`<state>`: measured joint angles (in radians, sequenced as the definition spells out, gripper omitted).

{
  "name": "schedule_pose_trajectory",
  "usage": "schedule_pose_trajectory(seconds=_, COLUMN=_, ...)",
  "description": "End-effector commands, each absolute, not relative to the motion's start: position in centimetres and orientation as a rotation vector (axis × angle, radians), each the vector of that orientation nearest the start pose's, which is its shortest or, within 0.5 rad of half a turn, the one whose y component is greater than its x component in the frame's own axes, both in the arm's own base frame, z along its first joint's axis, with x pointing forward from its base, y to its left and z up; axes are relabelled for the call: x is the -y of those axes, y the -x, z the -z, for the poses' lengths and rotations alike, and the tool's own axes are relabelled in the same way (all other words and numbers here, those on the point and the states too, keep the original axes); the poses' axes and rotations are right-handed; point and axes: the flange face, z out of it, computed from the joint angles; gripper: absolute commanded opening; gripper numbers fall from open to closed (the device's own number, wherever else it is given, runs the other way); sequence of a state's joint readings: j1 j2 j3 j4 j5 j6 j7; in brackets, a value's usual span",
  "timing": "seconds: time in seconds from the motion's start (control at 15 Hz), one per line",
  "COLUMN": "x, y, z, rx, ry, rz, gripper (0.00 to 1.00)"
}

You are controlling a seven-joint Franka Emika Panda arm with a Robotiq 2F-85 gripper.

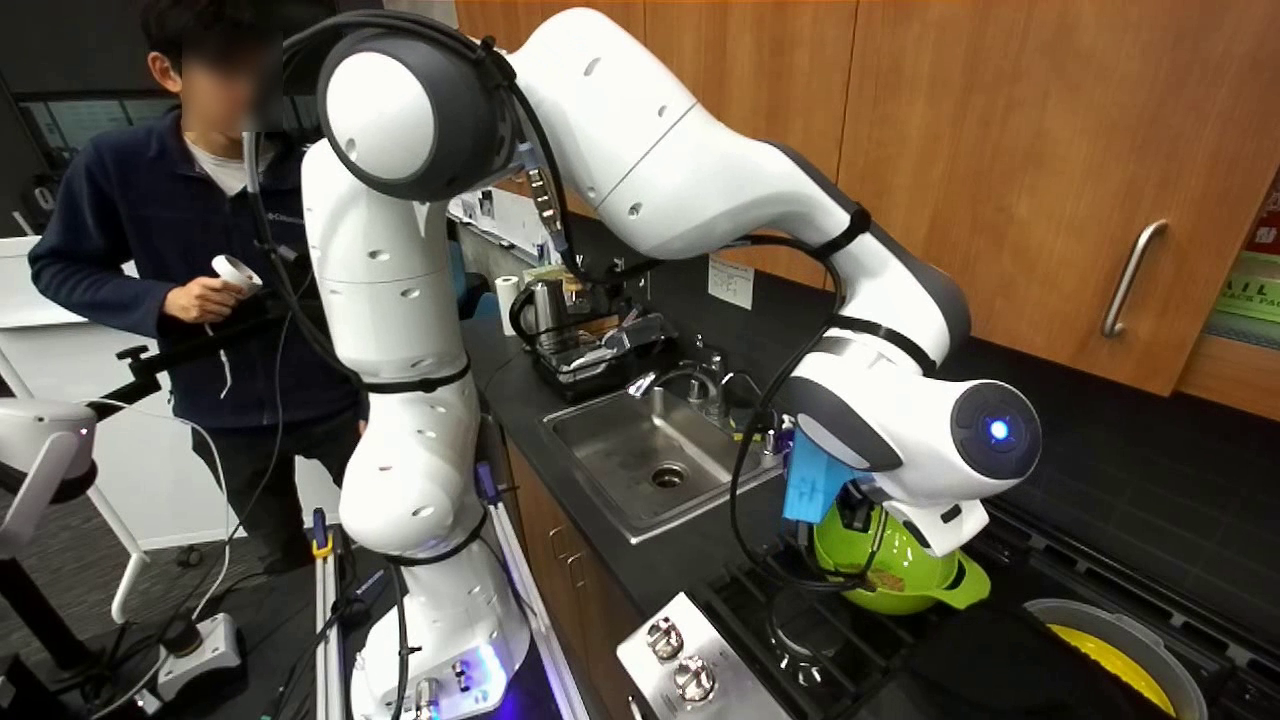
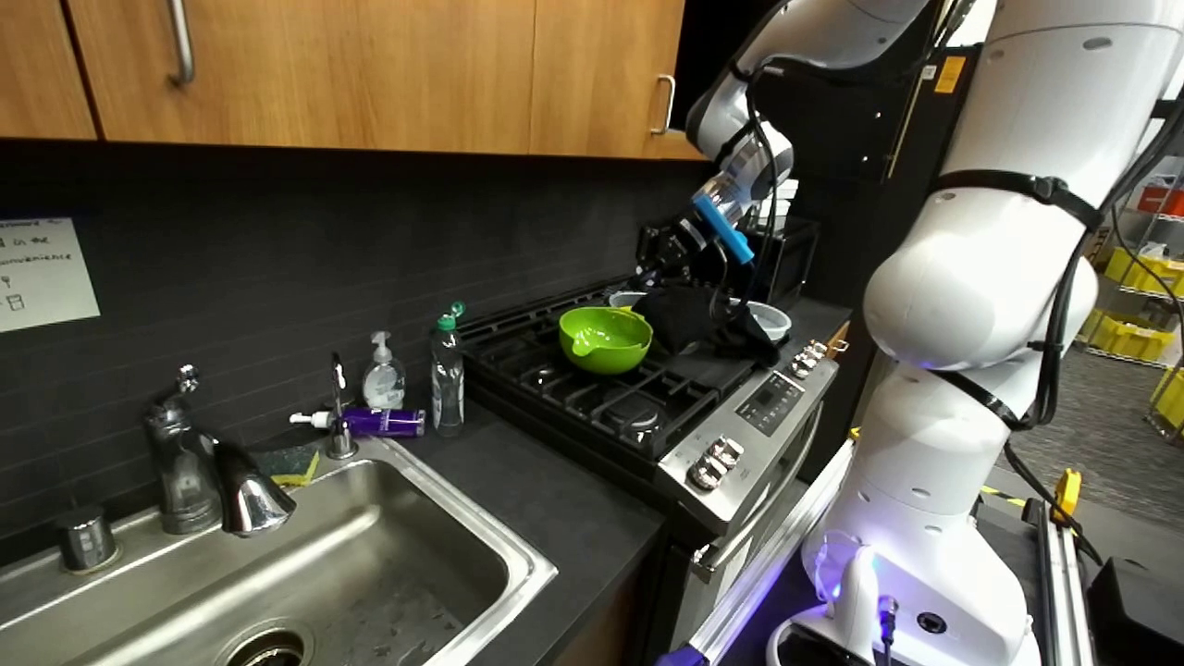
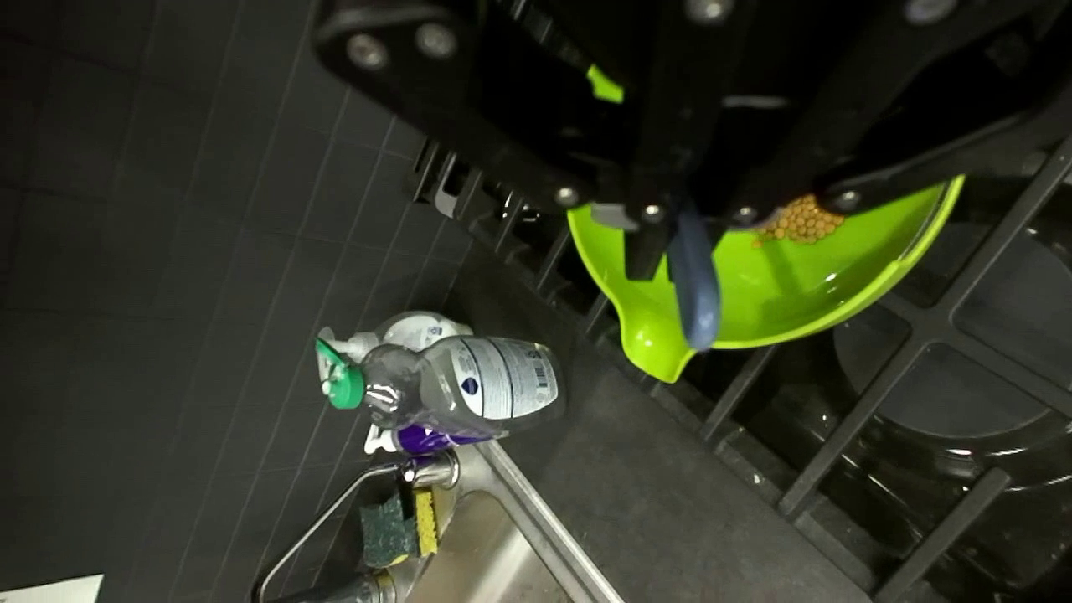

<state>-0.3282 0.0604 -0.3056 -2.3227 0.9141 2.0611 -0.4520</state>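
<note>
Green bowl point(image 3: 791, 293) holds small orange-brown pellets point(image 3: 802, 223).

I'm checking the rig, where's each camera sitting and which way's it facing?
In an exterior view: near the stove, facing the sink; arm and person show.
In an exterior view: near the sink, facing the stove; arm and base show.
Wrist view: at the arm's end, facing the bowl and bottles; end effector shows.
Both exterior views share stove, sink and bowl.

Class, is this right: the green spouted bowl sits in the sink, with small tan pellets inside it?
Wrong place: both exterior views show the green spouted bowl on the gas stove, not in the sink. The tan pellets are indeed inside.
</note>
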Motion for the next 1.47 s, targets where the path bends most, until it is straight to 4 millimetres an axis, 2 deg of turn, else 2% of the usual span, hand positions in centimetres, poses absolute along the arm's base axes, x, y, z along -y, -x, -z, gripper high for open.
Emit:
schedule_pose_trajectory(seconds=0.0, x=24.6, y=-42.4, z=-31.5, rx=-0.921, ry=2.266, rz=0.119, gripper=0.01)
schedule_pose_trajectory(seconds=0.53, x=23.9, y=-45.1, z=-29.8, rx=-1.072, ry=2.352, rz=-0.034, gripper=0.01)
schedule_pose_trajectory(seconds=0.93, x=24.9, y=-48.9, z=-26.7, rx=-1.398, ry=2.345, rz=-0.118, gripper=0.01)
schedule_pose_trajectory(seconds=1.27, x=24.8, y=-50.2, z=-25.4, rx=-1.437, ry=2.338, rz=-0.209, gripper=0.01)
schedule_pose_trajectory(seconds=1.33, x=24.7, y=-50.4, z=-25.4, rx=-1.429, ry=2.333, rz=-0.215, gripper=0.31)
schedule_pose_trajectory(seconds=1.4, x=24.6, y=-50.4, z=-25.3, rx=-1.426, ry=2.331, rz=-0.226, gripper=0.32)
